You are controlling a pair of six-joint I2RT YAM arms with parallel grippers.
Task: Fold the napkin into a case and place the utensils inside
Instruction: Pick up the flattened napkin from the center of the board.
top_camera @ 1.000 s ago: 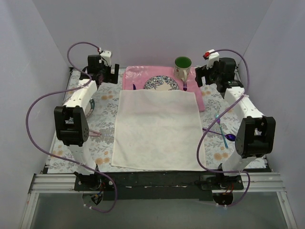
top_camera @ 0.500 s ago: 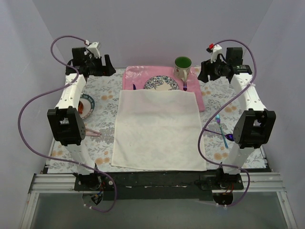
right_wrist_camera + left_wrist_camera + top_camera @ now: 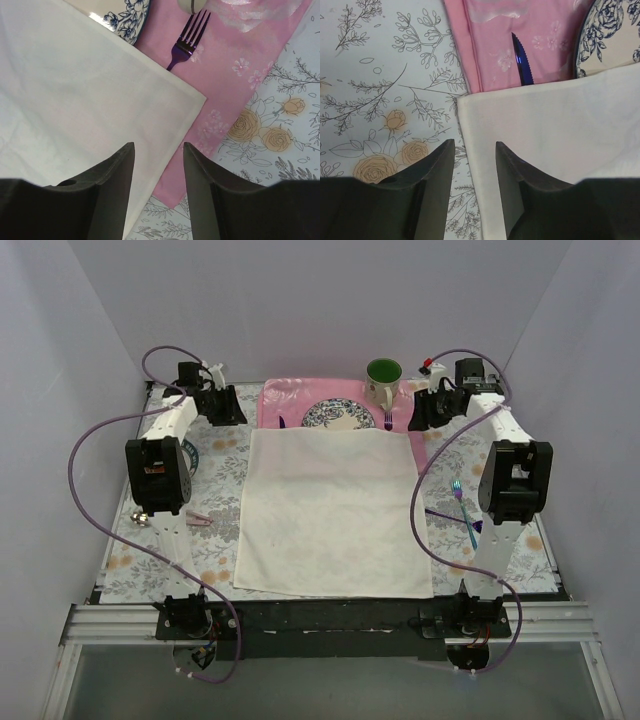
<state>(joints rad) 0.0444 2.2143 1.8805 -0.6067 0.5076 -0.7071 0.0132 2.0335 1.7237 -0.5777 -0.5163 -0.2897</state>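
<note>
Here both grippers sit low over the far corners of the spread napkin [image 3: 335, 510].
The cream napkin lies flat and unfolded on the table [image 3: 225, 445], its far edge overlapping the pink placemat [image 3: 290, 400] and the near rim of the patterned plate [image 3: 338, 415]. The left gripper [image 3: 475, 145] has its fingers apart with a narrow gap over the napkin's left edge just below the corner, and a dark knife [image 3: 522, 62] lies on the placemat beyond. The right gripper [image 3: 159, 146] is likewise apart over the right edge near its corner, with a purple fork [image 3: 187, 37] ahead of it. Neither clamps anything. The shiny utensils [image 3: 465, 510] lie on the table just right of the napkin.
</note>
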